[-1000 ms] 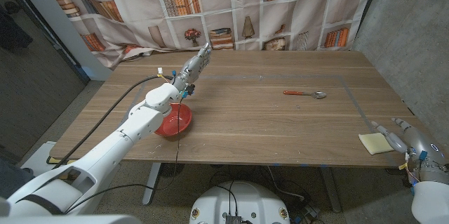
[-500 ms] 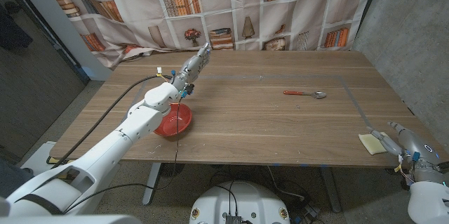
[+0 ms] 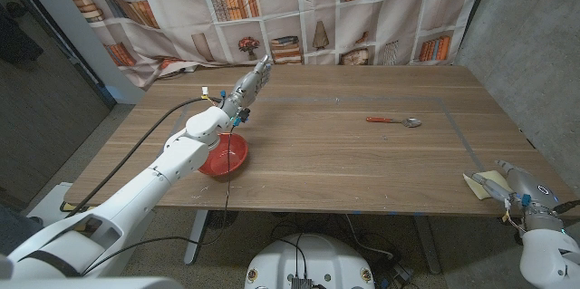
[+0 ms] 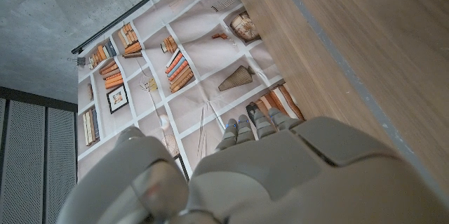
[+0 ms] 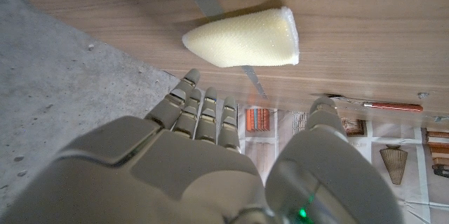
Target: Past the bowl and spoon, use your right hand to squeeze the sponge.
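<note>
Right robot hand (image 5: 210, 161) hovering near yellow sponge (image 5: 242, 38) at table (image 3: 362, 158) edge, fingers apart, holding nothing, lining up for squeeze.

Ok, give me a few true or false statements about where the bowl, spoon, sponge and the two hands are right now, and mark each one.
1. The right hand is gripping the sponge. False: the hand sits beside it with fingers apart, and the wrist view shows a gap.
2. The red bowl sits near the table's front edge, partly under the left arm. True.
3. The spoon lies inside the bowl. False: it lies on the bare table, well apart from it.
4. The left hand holds nothing. True.
5. The sponge lies near the table's right front corner. True.
</note>
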Available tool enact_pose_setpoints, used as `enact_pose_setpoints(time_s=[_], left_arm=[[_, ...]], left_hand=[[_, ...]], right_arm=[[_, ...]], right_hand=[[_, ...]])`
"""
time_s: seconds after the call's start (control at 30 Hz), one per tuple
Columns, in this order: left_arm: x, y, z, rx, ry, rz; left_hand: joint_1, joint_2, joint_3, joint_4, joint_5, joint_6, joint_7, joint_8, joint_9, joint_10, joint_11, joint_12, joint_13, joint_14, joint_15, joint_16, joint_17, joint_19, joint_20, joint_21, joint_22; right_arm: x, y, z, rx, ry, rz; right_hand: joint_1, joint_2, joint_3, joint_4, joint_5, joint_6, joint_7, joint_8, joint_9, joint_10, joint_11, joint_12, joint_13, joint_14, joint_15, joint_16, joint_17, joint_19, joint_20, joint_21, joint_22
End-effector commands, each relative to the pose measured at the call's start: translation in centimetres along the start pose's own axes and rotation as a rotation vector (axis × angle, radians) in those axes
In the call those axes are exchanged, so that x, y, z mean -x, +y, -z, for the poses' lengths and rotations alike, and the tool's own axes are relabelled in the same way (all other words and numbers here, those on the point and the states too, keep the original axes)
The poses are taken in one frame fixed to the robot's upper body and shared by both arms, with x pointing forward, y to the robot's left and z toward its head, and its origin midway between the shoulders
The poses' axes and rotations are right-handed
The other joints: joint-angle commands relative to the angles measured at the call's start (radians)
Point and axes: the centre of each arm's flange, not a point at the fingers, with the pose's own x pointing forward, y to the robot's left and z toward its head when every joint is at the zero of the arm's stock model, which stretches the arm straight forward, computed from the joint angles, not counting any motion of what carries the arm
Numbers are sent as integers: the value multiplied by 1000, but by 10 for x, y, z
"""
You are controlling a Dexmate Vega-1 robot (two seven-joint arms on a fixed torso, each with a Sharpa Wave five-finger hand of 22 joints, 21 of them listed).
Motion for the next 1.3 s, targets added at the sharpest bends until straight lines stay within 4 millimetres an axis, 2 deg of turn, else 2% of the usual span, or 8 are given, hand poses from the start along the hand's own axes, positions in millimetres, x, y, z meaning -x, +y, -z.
enact_pose_setpoints(time_s=[0.03, 0.67, 0.9, 1.1, 1.23, 1.3], left_arm=[[3, 4, 6, 9, 15, -9], [0, 8, 9, 20, 19, -13], [0, 7, 12, 25, 27, -14], [1, 7, 13, 27, 34, -20], [2, 7, 13, 31, 36, -24], [3, 7, 13, 29, 36, -26]], left_hand=[[4, 4, -6, 1, 0, 2, 4, -4, 2, -1, 0, 3, 4, -7, 1, 1, 4, -12, 1, -2, 3], [5, 7, -9, 2, -2, 7, 2, -3, 2, 3, 1, 4, 4, -6, 0, 2, 5, -17, 7, -3, 4], [5, 8, -10, 2, -2, 8, 2, -3, 2, 4, 0, 4, 4, -5, 0, 2, 5, -18, 12, -3, 4], [6, 9, -10, 2, -3, 10, 1, -3, 2, 6, 1, 5, 4, -4, 0, 3, 5, -19, 15, -3, 4], [6, 10, -11, 2, -3, 13, 1, -2, 2, 8, 0, 5, 4, -3, -1, 3, 5, -18, 16, -3, 4], [6, 10, -11, 2, -3, 14, 0, -2, 2, 9, 0, 5, 4, -2, -1, 3, 5, -18, 16, -2, 4]], right_arm=[[-7, 9, -1, 34, 39, -43], [-12, 24, 3, 9, 88, -76], [-15, 27, 2, 18, 91, -77], [-19, 29, 0, 19, 91, -58], [-21, 29, -3, 35, 83, -31], [-21, 28, -4, 38, 82, -20]], right_hand=[[15, 2, 3, -4, 7, -5, -4, -1, 4, -6, 1, -3, 3, -5, 1, -2, 1, -6, 1, 1, -1], [47, 9, 14, -4, 12, -6, -6, 2, 5, -1, -1, 3, 3, -9, -1, 3, 2, -12, -3, 4, -1], [123, 46, 49, -9, 16, 4, -4, 9, 5, 16, -9, 12, 3, 13, -20, 14, 2, 15, -19, 17, -1], [218, 70, 84, -12, 11, 22, -5, 16, 5, 53, -19, 26, 2, 64, -50, 23, 0, 70, -36, 35, -1], [290, 81, 103, -8, 3, 71, -7, 29, 6, 117, -36, 44, 1, 136, -81, 31, -1, 150, -57, 57, 0], [310, 83, 107, -8, 1, 87, -9, 32, 6, 134, -41, 48, 1, 158, -90, 33, -1, 166, -63, 60, 1]])
